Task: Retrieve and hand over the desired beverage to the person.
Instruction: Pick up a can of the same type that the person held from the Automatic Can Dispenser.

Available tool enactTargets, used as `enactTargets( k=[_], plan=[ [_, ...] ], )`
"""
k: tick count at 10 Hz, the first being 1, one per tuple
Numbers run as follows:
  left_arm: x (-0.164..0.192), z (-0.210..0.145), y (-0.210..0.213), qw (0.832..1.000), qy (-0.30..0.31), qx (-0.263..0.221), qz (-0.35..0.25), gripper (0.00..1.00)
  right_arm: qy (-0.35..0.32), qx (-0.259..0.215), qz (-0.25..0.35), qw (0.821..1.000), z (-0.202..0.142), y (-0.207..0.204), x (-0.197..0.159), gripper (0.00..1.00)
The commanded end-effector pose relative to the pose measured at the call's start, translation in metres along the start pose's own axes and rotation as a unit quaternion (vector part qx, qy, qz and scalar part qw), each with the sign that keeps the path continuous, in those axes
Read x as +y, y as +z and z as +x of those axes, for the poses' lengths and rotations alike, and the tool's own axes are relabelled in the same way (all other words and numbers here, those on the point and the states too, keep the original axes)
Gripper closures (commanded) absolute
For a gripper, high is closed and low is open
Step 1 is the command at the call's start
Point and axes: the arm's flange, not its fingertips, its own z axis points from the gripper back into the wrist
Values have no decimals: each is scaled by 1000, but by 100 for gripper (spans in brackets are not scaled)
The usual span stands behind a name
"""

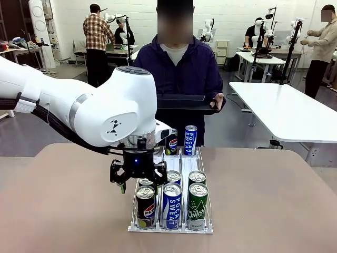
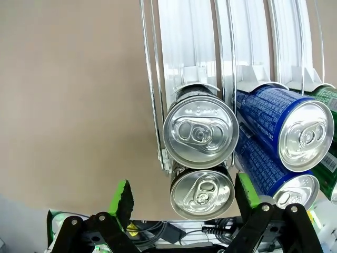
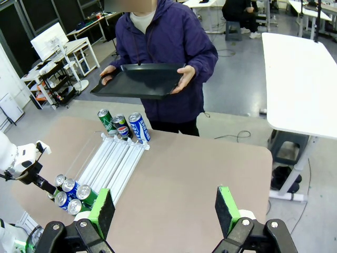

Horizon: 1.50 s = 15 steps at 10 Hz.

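1. At the left side of the table (image 1: 63, 211), the white left arm (image 1: 79, 105) reaches in toward the middle.
2. Its left hand (image 1: 138, 182) hangs over the left lane of the rack (image 1: 171, 229). The fingers point down and are spread wide, clamped on nothing. In the left wrist view the green pads (image 2: 122, 197) stand on either side of a silver can top (image 2: 202, 192).
3. At the rack's near end, 3 cans stand in a row: a black Pepsi can (image 1: 146, 206), a blue Pocari Sweat can (image 1: 171, 206) and a green can (image 1: 197, 206). Each has another can just behind it.
4. At the rack's far end, 3 upright cans (image 3: 122, 126) stand side by side, well apart from the near rows.
5. Beyond the table's far edge, the person (image 1: 181, 74) in a dark hooded jacket stands facing the rack. They hold a black tray (image 3: 142, 80) level, gripping it at both ends.
6. In the right wrist view, the right hand (image 3: 164, 208) hovers above the brown table. Its fingers are wide apart with nothing between them, and the rack lies off to the picture's left.
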Motion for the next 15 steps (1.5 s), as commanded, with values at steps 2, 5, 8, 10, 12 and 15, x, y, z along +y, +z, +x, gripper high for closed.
enactTargets(
  k=[2, 5, 8, 10, 12, 15],
  plan=[
    [-2, 0, -1, 1000, 9, 14, -7, 0, 0, -1, 8, 1000, 0, -2, 0, 0],
    [-3, 1, -2, 1000, 9, 22, -5, 0, 0, -1, 8, 1000, 0, -2, 0, 0],
    [0, 3, -2, 999, 3, 37, -13, 58, 0, -1, 8, 1000, 0, -2, 0, 0],
    [1, 4, -1, 999, 4, 47, -18, 100, 0, -1, 8, 1000, 0, -2, 0, 0],
    [2, 4, -2, 998, 3, 55, -23, 100, 0, -1, 8, 1000, 0, -2, 0, 0],
    [4, 4, -1, 998, -1, 62, -27, 100, 0, -1, 8, 1000, 0, -2, 0, 0]
  ],
)
